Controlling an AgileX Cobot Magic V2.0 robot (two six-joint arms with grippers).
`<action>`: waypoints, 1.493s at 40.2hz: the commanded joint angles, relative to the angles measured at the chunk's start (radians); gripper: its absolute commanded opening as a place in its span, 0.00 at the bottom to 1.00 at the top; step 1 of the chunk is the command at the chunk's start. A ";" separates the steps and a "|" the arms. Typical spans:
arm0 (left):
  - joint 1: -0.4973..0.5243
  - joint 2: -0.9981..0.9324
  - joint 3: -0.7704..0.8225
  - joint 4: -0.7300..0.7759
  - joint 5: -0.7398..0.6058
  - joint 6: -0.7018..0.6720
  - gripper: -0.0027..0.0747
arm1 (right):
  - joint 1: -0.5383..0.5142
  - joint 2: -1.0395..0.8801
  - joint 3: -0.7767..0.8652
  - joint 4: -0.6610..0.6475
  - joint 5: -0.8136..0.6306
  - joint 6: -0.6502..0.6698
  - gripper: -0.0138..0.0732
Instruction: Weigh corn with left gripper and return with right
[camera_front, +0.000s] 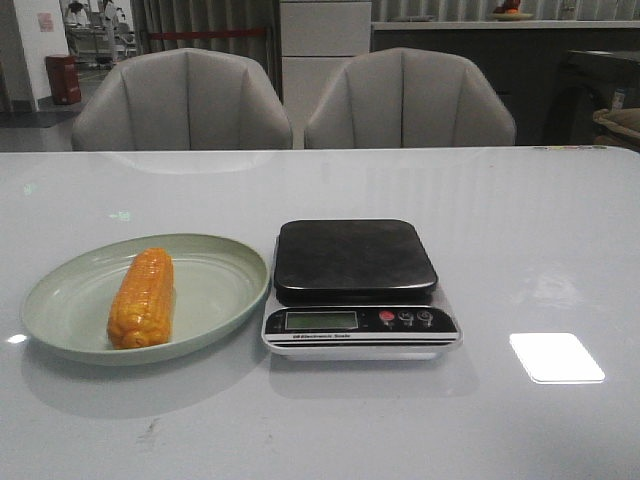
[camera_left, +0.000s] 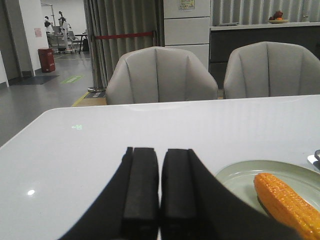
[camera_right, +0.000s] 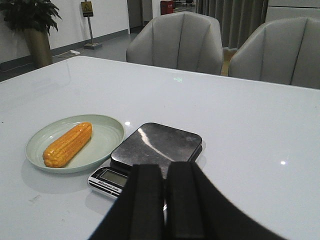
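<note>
The orange-yellow corn (camera_front: 142, 297) lies on a pale green plate (camera_front: 225, 265) at the left of the table. It also shows in the left wrist view (camera_left: 287, 203) and the right wrist view (camera_right: 68, 144). The electronic scale (camera_front: 355, 260) stands just right of the plate with its dark platform bare. My left gripper (camera_left: 160, 152) is shut and empty, left of the plate and above the table. My right gripper (camera_right: 165, 170) is shut and empty, near the scale's (camera_right: 156, 144) front side. Neither gripper shows in the front view.
Two grey chairs (camera_front: 185, 100) (camera_front: 408, 100) stand behind the table's far edge. The plate (camera_right: 105, 131) and the scale nearly touch. A bright light patch (camera_front: 556, 357) lies on the white table right of the scale.
</note>
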 joint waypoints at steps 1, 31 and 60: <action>-0.001 -0.019 0.000 0.000 -0.080 -0.003 0.18 | -0.005 0.010 -0.028 0.001 -0.071 -0.010 0.37; -0.001 -0.019 0.000 0.000 -0.080 -0.003 0.18 | -0.323 -0.038 0.006 -0.346 -0.126 0.220 0.37; -0.001 -0.019 0.000 0.000 -0.080 -0.003 0.18 | -0.395 -0.206 0.217 -0.420 -0.229 0.405 0.37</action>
